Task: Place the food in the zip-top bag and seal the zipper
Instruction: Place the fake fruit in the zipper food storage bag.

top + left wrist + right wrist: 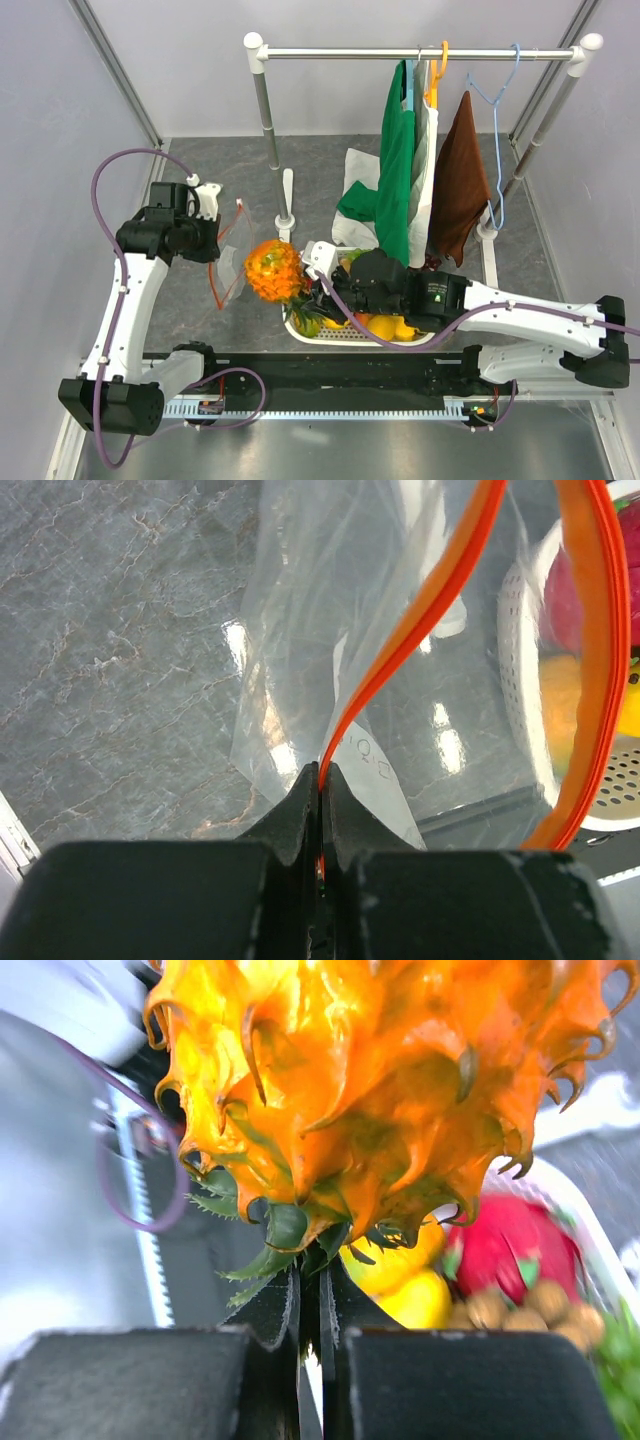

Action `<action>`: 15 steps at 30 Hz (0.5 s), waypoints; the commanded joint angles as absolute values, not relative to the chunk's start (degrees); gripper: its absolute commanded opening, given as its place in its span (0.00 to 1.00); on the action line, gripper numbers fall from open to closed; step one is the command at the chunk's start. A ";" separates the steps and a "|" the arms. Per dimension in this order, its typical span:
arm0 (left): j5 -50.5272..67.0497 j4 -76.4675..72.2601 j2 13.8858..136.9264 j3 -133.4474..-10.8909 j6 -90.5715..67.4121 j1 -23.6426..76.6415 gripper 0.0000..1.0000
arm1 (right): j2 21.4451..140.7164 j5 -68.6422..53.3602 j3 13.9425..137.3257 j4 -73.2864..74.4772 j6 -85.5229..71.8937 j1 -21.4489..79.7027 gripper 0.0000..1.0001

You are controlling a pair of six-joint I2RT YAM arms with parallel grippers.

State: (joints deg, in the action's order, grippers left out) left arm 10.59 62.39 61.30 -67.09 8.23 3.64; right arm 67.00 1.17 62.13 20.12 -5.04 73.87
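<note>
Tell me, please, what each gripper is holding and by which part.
The left gripper pinches the zip-top bag by its orange-red zipper; the right gripper clamps the pineapple by its green leafy crown.

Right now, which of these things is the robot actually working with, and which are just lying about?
In the job: pineapple, zip-top bag, its zipper.
Lying about: clothes rail, green garment, brown cloth, yellow fruit in the white basket.

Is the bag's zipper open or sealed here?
Open. The zipper shows two orange strips bowed wide apart; the left pincer grips one.
</note>
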 commanded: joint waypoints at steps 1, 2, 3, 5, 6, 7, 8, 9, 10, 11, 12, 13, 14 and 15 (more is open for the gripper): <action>10.55 60.03 60.38 -67.06 9.32 4.74 0.02 | 69.51 -5.09 68.37 19.07 -7.73 73.74 0.00; 10.02 59.77 60.38 -67.06 9.23 5.01 0.02 | 69.96 -5.53 68.99 19.07 -7.91 73.74 0.00; 10.02 59.77 60.12 -66.97 9.32 5.18 0.02 | 70.40 -5.89 69.52 18.90 -8.00 73.74 0.00; 9.85 59.59 59.94 -66.97 9.14 5.80 0.02 | 71.89 -6.85 70.84 18.37 -8.35 73.65 0.00; 9.84 59.59 59.94 -67.06 8.97 5.80 0.02 | 72.50 -7.46 71.45 18.28 -9.39 73.57 0.00; 10.10 59.50 59.85 -67.06 8.88 5.89 0.02 | 73.73 -8.43 72.24 17.85 -10.01 73.13 0.00; 10.63 59.41 59.85 -67.06 8.62 5.89 0.02 | 74.44 -10.70 72.68 17.67 -10.98 72.86 0.00; 10.81 59.07 59.77 -66.97 8.53 5.89 0.02 | 76.27 -12.20 73.12 17.40 -13.16 72.43 0.00; 10.90 58.89 59.59 -66.89 8.26 5.98 0.02 | 77.42 -13.78 74.08 17.05 -14.58 71.03 0.00; 11.25 58.71 59.50 -66.80 8.09 5.98 0.02 | 78.56 -17.63 74.53 16.70 -15.89 70.15 0.00; 11.42 58.54 59.59 -66.71 8.17 5.89 0.02 | 80.92 -19.14 75.14 16.44 -19.04 69.27 0.00; 11.51 58.45 59.33 -66.62 8.00 5.98 0.02 | 81.82 -21.07 76.10 15.74 -20.64 67.34 0.00; 11.77 58.36 59.07 -66.53 7.82 5.98 0.02 | 82.96 -24.14 76.55 15.30 -22.48 66.37 0.00; 11.78 57.92 58.80 -66.45 7.74 5.98 0.02 | 84.80 -25.74 77.07 15.03 -24.76 65.40 0.00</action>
State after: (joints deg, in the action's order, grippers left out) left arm 10.66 60.66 60.90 -67.05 8.21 5.76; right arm 80.73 -15.38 72.95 19.38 -15.20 69.34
